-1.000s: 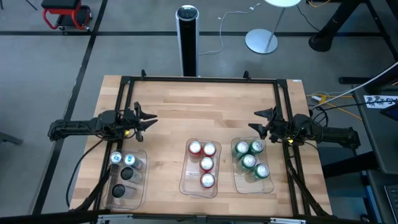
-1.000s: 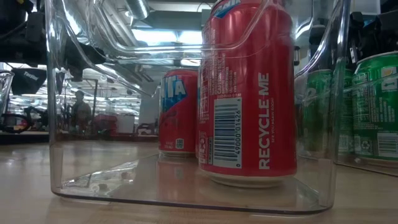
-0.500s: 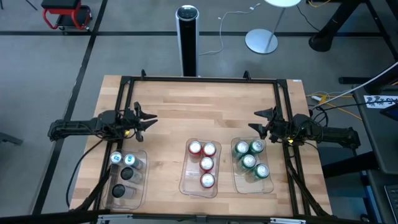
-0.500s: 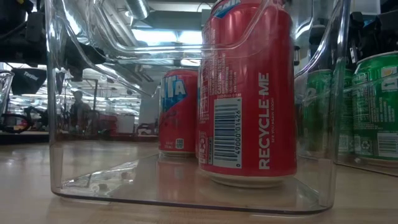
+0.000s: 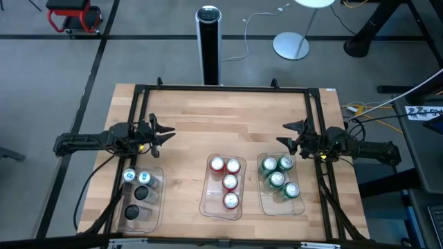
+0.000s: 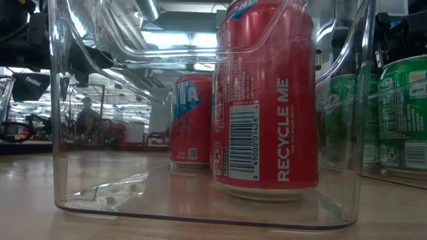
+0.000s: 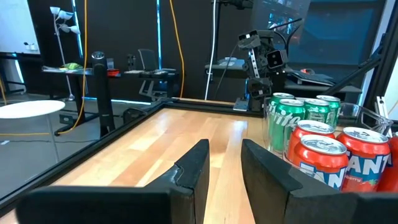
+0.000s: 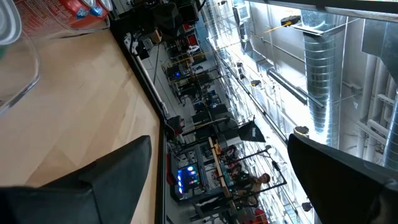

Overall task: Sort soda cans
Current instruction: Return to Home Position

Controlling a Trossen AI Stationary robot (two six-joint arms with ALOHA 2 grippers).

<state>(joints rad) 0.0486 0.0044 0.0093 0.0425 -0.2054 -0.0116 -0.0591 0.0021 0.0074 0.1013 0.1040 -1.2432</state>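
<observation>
Sorting is judged done; only the homing of both arms is left. L claw (image 5: 165, 133) is parked over the worktop (image 5: 221, 117) near its left edge. It is released w/ nothing between the fingers, as the left wrist view confirms. R claw (image 5: 285, 134) is mirrored near the right edge, spread wide and empty.

Cans are all binned:
- 2 silver/blue cans (image 5: 138, 187) and 2 dark-topped ones are seen in the L tray (image 5: 154, 218).
- 4 red cans (image 5: 227, 181) are held in the mid tray (image 5: 211, 204).
- 4 green cans (image 5: 278, 178) are held in the R tray (image 5: 266, 200).

Both claws are apart from the trays, though the R claw is just beside the R tray's far end.

To home well, arms should be pulled back along their own sides, and no sweep over the trays is needed. Claws are best kept released, and the R arm should be moved slow so the R tray isn't clipped.
</observation>
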